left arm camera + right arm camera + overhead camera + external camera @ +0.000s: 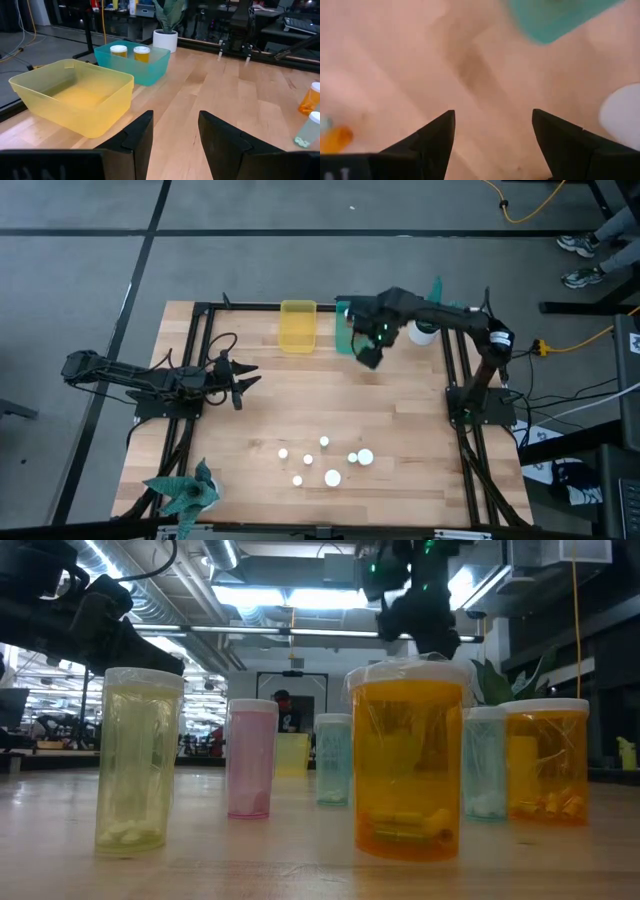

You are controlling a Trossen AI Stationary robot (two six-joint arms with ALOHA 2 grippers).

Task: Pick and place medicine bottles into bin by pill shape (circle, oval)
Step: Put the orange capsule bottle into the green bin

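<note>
Several white-capped medicine bottles (pixel 332 477) stand upright on the wooden table near its front edge. From the low view they are an orange one (pixel 410 760), a yellow-green one (pixel 135 760), a pink one (pixel 250 758) and others. At the far edge a yellow bin (pixel 298 326) stands beside a teal bin (pixel 132 62), which holds two bottles (pixel 118 50). My right gripper (pixel 492 117) hangs open above bare table, just in front of the teal bin, pointing down with nothing between its fingers. My left gripper (pixel 175 135) rests open at the table's left, facing the bins.
A white plant pot (pixel 422 332) stands at the far right beside the teal bin. A green paper plant (pixel 185 490) lies at the front left corner. Bare wood lies between the bins and the bottle group. People's feet show on the floor beyond the table.
</note>
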